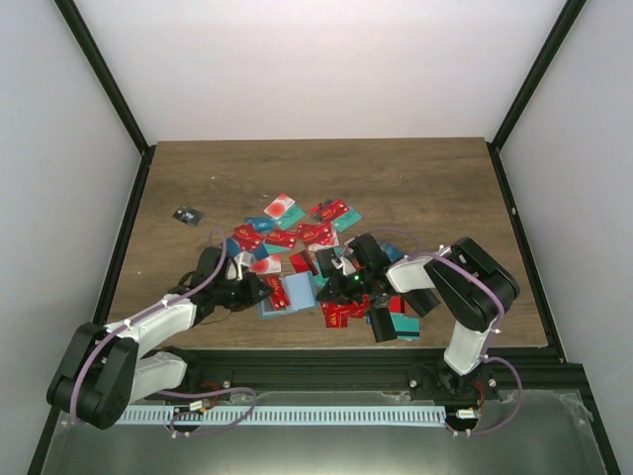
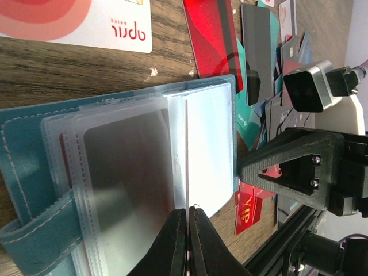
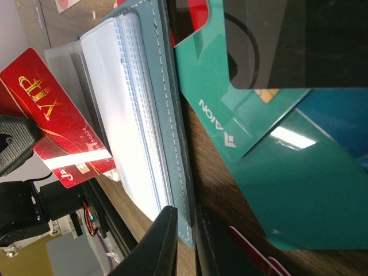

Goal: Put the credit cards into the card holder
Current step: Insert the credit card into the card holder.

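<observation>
The teal card holder (image 1: 294, 292) lies open at the near edge of the card pile, its clear sleeves fanned out (image 2: 132, 161). My left gripper (image 2: 188, 217) is shut on one red VIP card, held edge-on. My right gripper (image 3: 185, 223) is part open around the rim of the holder's teal cover (image 3: 169, 115). In the top view the left gripper (image 1: 261, 288) and the right gripper (image 1: 336, 287) flank the holder. The credit cards (image 1: 297, 236) lie scattered behind it, mostly red. The red VIP card (image 3: 57, 123) is over the sleeves, and a teal card (image 3: 230, 109) beside the cover.
A white card with a red blot (image 2: 86, 23) and a red card (image 2: 213, 40) lie just beyond the holder. Black blocky cases (image 1: 384, 323) sit near the right arm. A small black item (image 1: 185, 215) lies far left. The table's front edge (image 1: 326, 348) is close in front of the holder.
</observation>
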Tool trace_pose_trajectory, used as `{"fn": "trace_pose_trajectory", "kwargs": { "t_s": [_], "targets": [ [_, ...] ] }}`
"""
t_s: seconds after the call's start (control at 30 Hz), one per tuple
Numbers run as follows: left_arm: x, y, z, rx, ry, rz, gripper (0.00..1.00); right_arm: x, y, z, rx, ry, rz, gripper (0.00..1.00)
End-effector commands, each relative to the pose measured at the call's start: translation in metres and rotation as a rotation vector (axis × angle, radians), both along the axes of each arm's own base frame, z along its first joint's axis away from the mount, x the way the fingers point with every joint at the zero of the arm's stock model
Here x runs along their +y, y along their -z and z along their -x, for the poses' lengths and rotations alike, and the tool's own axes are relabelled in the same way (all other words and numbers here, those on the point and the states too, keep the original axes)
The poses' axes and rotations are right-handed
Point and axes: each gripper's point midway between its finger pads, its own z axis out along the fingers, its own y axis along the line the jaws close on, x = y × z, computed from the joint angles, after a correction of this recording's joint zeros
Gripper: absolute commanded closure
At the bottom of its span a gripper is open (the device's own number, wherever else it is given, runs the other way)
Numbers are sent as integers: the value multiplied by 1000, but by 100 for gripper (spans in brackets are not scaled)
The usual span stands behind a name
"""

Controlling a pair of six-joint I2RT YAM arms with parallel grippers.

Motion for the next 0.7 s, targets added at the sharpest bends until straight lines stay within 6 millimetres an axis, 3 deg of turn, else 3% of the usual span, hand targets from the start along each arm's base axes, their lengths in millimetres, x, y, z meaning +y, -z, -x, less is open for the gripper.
{"fn": "trace_pose_trajectory", "kwargs": {
  "t_s": [0.0, 0.67],
  "targets": [
    [-3, -4, -2, -15, 8, 30, 96, -6, 18, 11, 49, 2, 58, 88],
    [-10, 10, -4, 17, 29, 51, 96, -4, 20, 9, 57, 3, 60, 88]
  ]
}}
